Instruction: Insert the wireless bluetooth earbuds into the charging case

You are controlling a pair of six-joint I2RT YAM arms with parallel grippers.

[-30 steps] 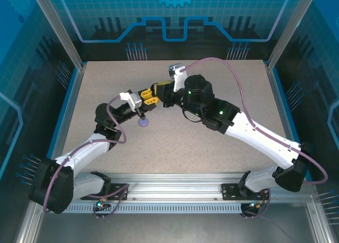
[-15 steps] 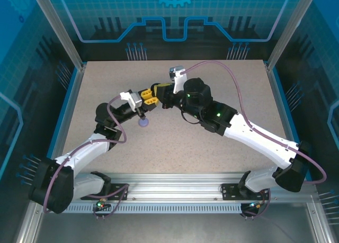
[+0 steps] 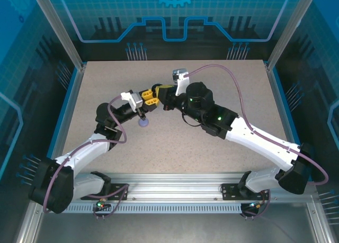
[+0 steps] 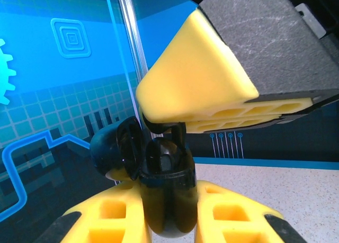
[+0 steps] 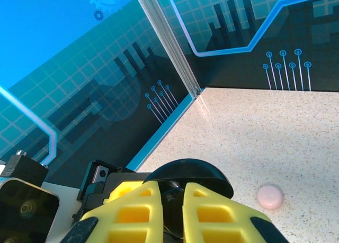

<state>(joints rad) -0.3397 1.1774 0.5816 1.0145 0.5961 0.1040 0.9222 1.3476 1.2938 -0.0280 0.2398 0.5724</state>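
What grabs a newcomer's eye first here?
Over the table, the left fingers grip an open black case while the right fingers hold what looks like a black earbud at its mouth. A lavender round case lies close by; a pale pink case lies beyond the right fingers.

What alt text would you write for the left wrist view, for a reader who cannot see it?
The left gripper clamps an open black charging case upright, its lid hinged back to the left. From above, the right gripper pinches what looks like a black earbud at the case's opening.
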